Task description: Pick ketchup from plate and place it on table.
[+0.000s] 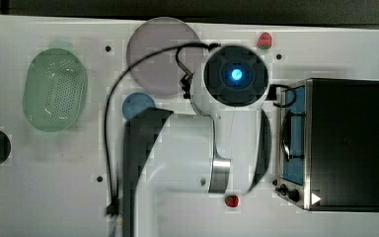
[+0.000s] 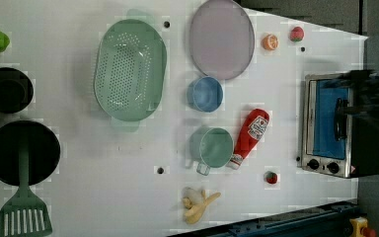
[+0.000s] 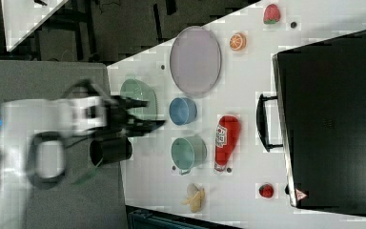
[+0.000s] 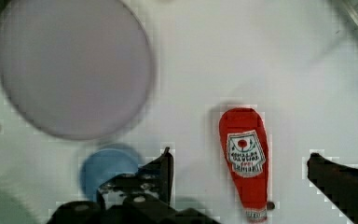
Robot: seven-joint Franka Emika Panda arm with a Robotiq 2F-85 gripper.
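Observation:
The ketchup point(image 4: 244, 158), a slim red bottle with a white label, lies flat on the white table point(image 2: 103, 163). It rests apart from the bare lilac-grey plate point(image 4: 74, 65), between a green cup and the toaster oven. My gripper point(image 4: 238, 156) hangs above it, open, one dark finger on each side and neither touching it. In the left view the ketchup point(image 2: 250, 133) lies below the plate point(image 2: 221, 38). The right view shows the ketchup point(image 3: 225, 138), the plate point(image 3: 195, 59) and my raised gripper point(image 3: 147, 114). In the top view my arm covers the ketchup beside the plate point(image 1: 158, 49).
A toaster oven point(image 2: 333, 123) stands close to the bottle. A blue bowl point(image 2: 205, 94) and a green cup point(image 2: 212, 147) sit on its other side. A green basket point(image 2: 128, 69), a strawberry point(image 2: 271, 177), a banana point(image 2: 197, 200) and black pans point(image 2: 22, 153) lie around.

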